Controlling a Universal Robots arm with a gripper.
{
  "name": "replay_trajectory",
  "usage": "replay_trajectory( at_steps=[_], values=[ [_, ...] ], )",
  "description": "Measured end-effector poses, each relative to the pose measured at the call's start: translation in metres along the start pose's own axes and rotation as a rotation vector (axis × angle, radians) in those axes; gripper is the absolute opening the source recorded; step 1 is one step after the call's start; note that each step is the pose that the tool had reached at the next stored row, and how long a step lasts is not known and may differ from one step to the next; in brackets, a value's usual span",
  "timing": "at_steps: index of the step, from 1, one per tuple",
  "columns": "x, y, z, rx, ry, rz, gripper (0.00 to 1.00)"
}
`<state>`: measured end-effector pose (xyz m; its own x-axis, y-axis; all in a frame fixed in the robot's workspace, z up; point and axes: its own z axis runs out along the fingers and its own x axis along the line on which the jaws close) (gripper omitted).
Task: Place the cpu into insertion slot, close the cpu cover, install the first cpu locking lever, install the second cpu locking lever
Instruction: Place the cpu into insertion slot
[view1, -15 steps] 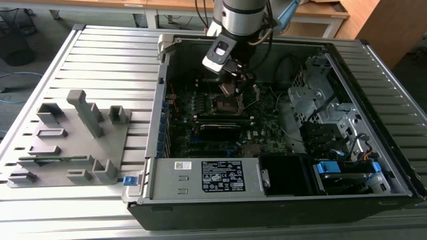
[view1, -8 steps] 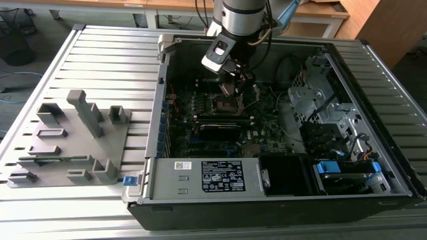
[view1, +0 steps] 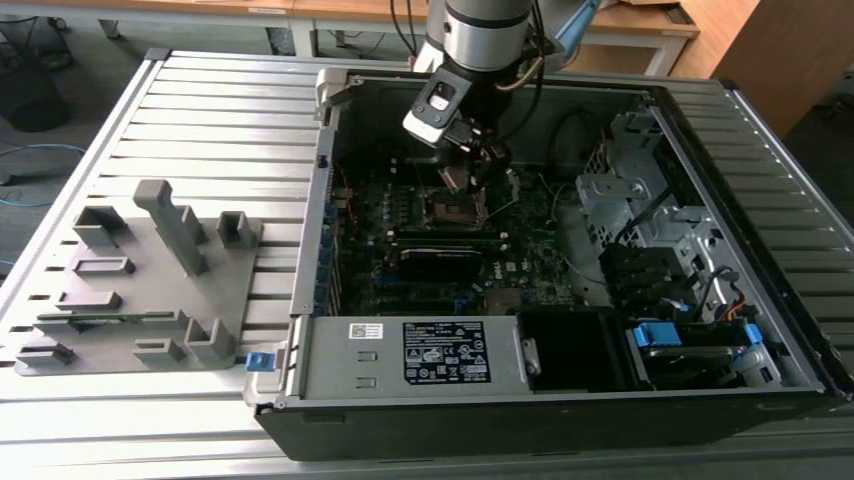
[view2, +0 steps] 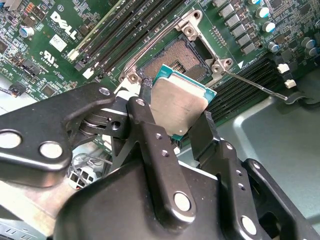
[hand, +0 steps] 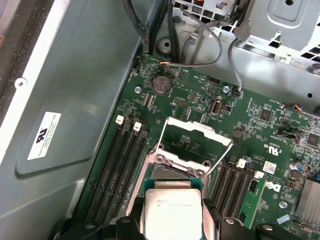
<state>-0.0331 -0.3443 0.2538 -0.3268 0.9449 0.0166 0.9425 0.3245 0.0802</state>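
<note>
In both wrist views my gripper (view2: 177, 114) (hand: 172, 221) is shut on the cpu (view2: 182, 102) (hand: 170, 210), a flat square chip with a dull silver top and green edge, pinched at two opposite sides by the black fingers (view2: 145, 115). The chip hangs tilted, a little above the insertion slot (view2: 181, 61) (hand: 172, 172), whose dark contact field lies open. The cpu cover (hand: 197, 142) is swung up at the slot's far side. Two thin wire locking levers (hand: 161, 142) (hand: 222, 159) stand released and splayed out. In the exterior view the gripper (view1: 461, 172) hovers over the slot (view1: 451, 210) inside the open computer case.
Memory slots (hand: 117, 165) flank the slot on both sides. A black card module (view1: 438, 262) and the labelled power supply box (view1: 414, 355) lie nearer the case's front wall. Cables (hand: 200, 55) and a metal drive cage (view1: 641, 190) fill the exterior view's right. A grey parts fixture (view1: 147, 290) stands outside the case.
</note>
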Motion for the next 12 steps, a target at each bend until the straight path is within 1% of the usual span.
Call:
replay_trajectory(
  at_steps=[2, 4, 12],
  values=[
    [0.0, 0.0, 0.0002, 0.0, -0.0005, 0.005, 0.54],
    [0.0, 0.0, 0.0007, -0.0006, -0.0022, 0.029, 0.54],
    [0.0, -0.0002, 0.0032, -0.0028, -0.0136, 0.168, 0.54]
  ],
)
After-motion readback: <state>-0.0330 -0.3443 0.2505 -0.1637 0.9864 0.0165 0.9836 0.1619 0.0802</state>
